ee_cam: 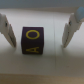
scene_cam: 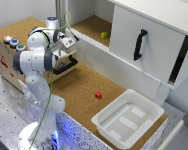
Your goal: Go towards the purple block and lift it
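The purple block (ee_cam: 33, 41) is straddled at frame centre by the gripper (ee_cam: 41, 31), jaws spread for grasping.

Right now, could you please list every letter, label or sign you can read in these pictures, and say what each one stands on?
"O": yellow letter or ring on one face of the purple block, wrist view, between the open gripper fingers.
"A": yellow letter on the adjoining face of the same block, blurred but legible.
Red marks on the side of the wooden box, exterior view: too small to read.
Yellow-green block and red block: no readable marking.
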Robot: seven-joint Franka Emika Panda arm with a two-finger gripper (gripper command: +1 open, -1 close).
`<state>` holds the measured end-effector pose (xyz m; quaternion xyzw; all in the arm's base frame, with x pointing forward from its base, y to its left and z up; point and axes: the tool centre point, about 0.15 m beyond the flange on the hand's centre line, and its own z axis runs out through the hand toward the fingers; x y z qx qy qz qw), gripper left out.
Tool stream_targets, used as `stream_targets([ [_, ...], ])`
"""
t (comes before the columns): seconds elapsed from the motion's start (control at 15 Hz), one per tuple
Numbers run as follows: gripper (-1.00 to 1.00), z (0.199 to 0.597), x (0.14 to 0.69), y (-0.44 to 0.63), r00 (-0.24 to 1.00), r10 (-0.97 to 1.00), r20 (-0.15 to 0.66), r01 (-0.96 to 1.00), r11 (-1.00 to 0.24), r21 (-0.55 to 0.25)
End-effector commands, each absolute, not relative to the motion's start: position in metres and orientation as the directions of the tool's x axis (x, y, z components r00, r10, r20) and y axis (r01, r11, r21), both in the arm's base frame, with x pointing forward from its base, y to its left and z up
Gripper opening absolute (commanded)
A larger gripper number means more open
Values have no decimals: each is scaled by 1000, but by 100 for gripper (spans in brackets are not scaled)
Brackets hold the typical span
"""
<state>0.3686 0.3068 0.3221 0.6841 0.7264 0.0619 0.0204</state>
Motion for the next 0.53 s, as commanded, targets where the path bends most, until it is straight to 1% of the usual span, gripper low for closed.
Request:
stream_targets([
  [0.0, -100, 313, 371, 305, -107, 987, 117, 984, 89, 156],
  [0.27, -100, 312, 371, 304, -122, 989, 80, 983, 109, 147],
  [0.47, -100, 319, 373, 304, -120, 991, 67, 982, 108, 158],
])
